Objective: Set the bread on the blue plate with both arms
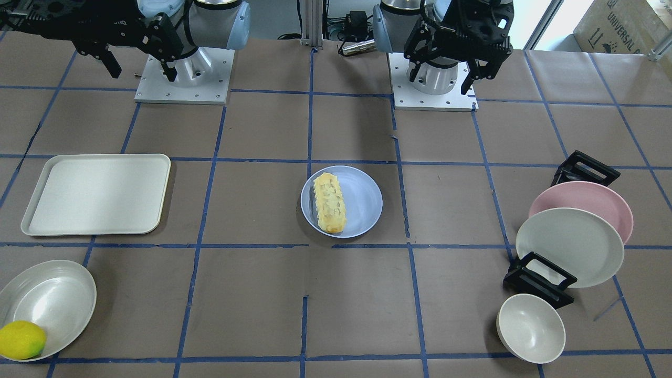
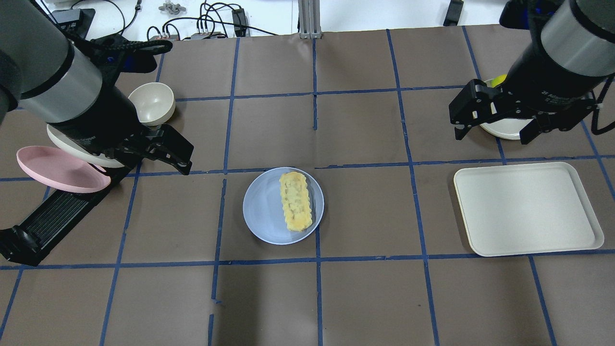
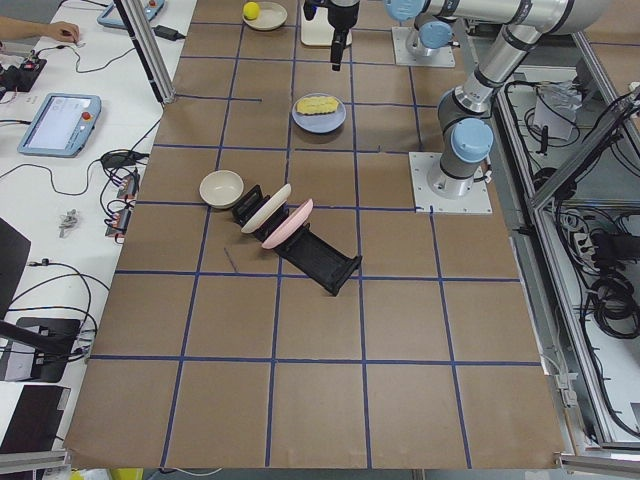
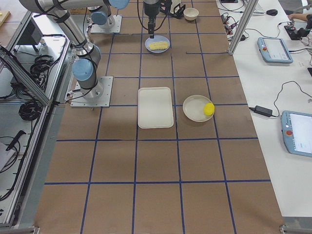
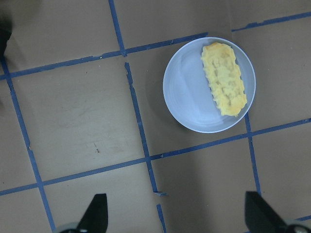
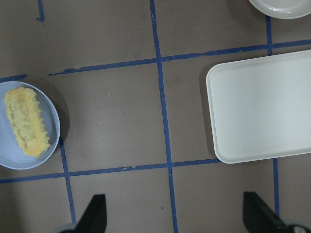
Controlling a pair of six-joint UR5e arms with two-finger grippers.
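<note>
Across a table (image 1: 341, 315) papered in brown and squared off with blue tape: bread (image 1: 329, 202) lying on blue plate (image 1: 362, 202) at the middle, toward one side of the plate.

Off to either side, raised above the table: left gripper (image 5: 177, 216) spread wide, holding nothing; right gripper (image 6: 175, 216) equally wide, also holding nothing.

Toward the robot's right, a cream tray (image 1: 97, 194) and a shallow white dish (image 1: 52, 299) with a lemon (image 1: 21, 340) at its rim.

Toward its left, a black rack (image 1: 538, 281) propping a pink plate (image 1: 593, 202) and a white plate (image 1: 569, 247), with a small bowl (image 1: 530, 328) near.

Along the table's far long edge, white benches (image 3: 40, 220) with cables and blue-cased tablets (image 3: 60, 122).

Printed on a cardboard box (image 1: 619, 26) at the room's edge: "UNIVERSAL".
</note>
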